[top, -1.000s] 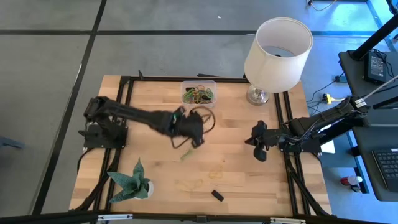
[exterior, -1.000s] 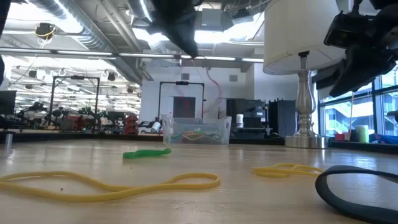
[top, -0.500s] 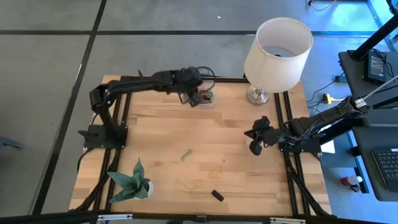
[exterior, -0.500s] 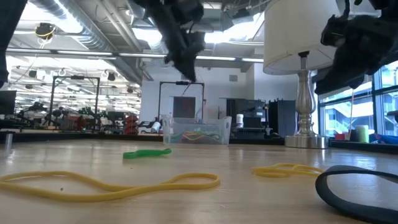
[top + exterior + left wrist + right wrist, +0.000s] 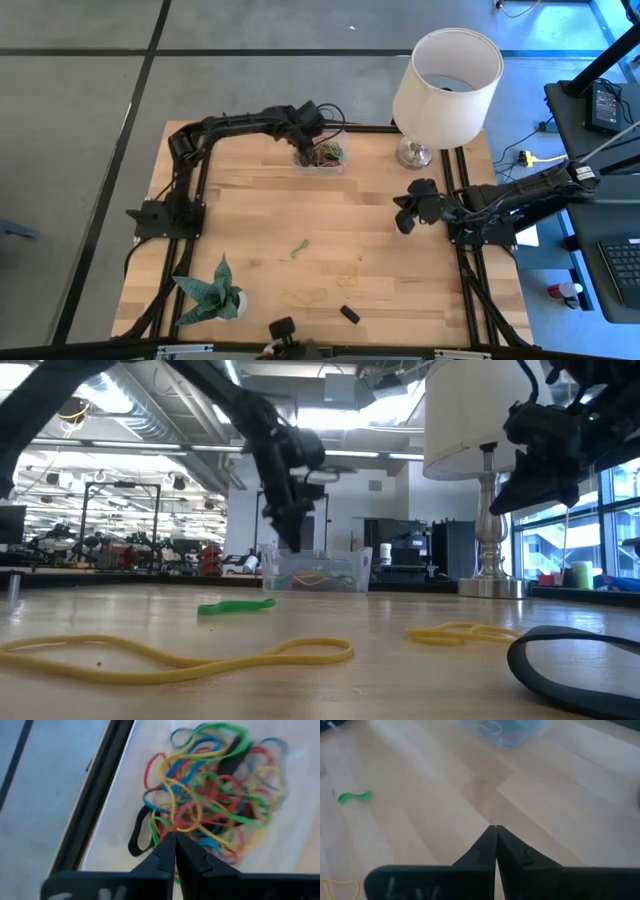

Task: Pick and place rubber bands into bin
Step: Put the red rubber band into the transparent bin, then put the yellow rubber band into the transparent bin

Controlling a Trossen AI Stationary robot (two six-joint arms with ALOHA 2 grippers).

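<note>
The bin (image 5: 320,155) is a small clear container at the table's far edge, holding a tangle of rubber bands (image 5: 210,805) in red, yellow, blue, green and black. My left gripper (image 5: 305,140) is shut, and its tips (image 5: 175,837) point down into the bin just over the tangle. My right gripper (image 5: 405,222) is shut and hovers above bare wood on the table's right side (image 5: 495,827). A green band (image 5: 298,248) lies flat mid-table, and yellow bands (image 5: 305,295) lie nearer the near edge. My left gripper comes at the heap of rubber bands (image 5: 187,820) from above, pointing down. Its shut tips stand right at the crossing strands. I cannot tell whether a band is pinched between them or whether they touch the heap.
A white lamp (image 5: 447,75) stands at the far right corner beside the bin. A small green plant (image 5: 210,292) sits at the near left. A small black rubber band lies near the near edge, close to the low camera. Bare wood fills the middle.
My left gripper has swung from above the table's middle to the far edge and come down into the bin, staying shut. My right gripper has shifted a little toward the far edge. The green and yellow bands on the table have stayed put.
</note>
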